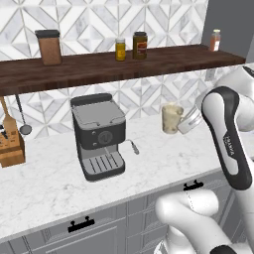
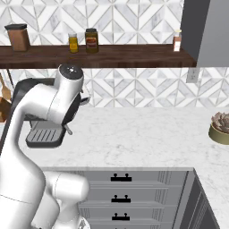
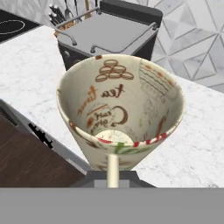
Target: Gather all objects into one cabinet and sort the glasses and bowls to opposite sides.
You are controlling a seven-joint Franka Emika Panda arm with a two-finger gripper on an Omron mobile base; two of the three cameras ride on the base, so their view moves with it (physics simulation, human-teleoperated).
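1. Nearest to the hand, the gripper [image 3: 113, 181] is seen closed tight on the cream mug [image 3: 120, 111]; the thin cream handle runs straight down into the fingers, so the mug is judged to be held by its handle.
2. In the hand view the mug's open mouth is turned toward the camera, and printed writing and drawings are seen on its inner wall.
3. In the left base view the same mug [image 1: 171, 118] is seen raised above the marble counter [image 1: 49, 183], just beside the end of the arm, not resting on anything.
4. Just beyond the mug, on the counter, a dark espresso machine [image 3: 109, 33] is placed; behind it a knife block with utensils [image 3: 65, 15] can be made out.
5. Farther off and above the hand, a dark wooden shelf [image 1: 124, 67] carries a dark-lidded canister [image 1: 48, 47], two jars [image 1: 130, 47] and a small bottle [image 1: 215, 40]; none of these belongs to the task.
6. Farthest, at the upper right of the right base view, a grey cabinet [image 2: 205, 31] is seen; its inside is hidden.
7. Progress is judged as early to middle: one mug is lifted but not yet stowed.
8. The orange cup, the blue vessel and the dark bowl cannot be placed from these pictures, so their gathering and the sorting to opposite sides are taken as still to be done.
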